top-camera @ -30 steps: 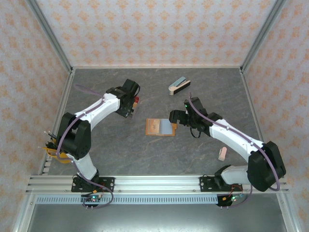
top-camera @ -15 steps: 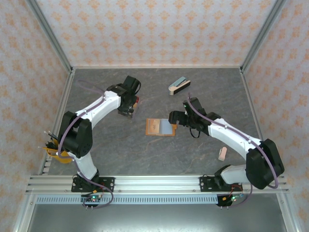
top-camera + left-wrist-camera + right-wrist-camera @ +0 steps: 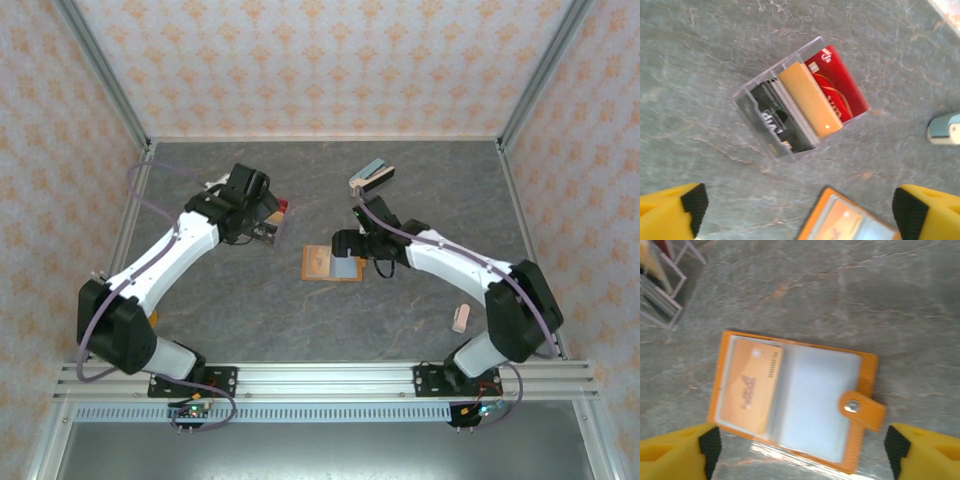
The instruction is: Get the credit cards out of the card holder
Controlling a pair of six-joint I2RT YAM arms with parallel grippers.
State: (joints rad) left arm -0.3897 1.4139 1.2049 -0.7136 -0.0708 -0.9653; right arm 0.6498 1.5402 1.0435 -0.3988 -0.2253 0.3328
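Noting left gripper (image 3: 797,205) and right gripper (image 3: 801,446) both spread wide, empty; judging card holder (image 3: 815,395) light, floppy, slick-sleeved, so favouring pinning snap tab (image 3: 861,408), pinching edge of orange card (image 3: 751,385)

A grey, marble-veined tabletop (image 3: 250,320) sits inside a three-sided enclosure. The walls (image 3: 320,70) carry pale wallpaper with a repeating peach floral motif. Silver metal posts (image 3: 105,72) run up the back corners, and a slotted aluminium rail (image 3: 320,375) spans the near edge. The light is soft and even, and the shadows are faint.
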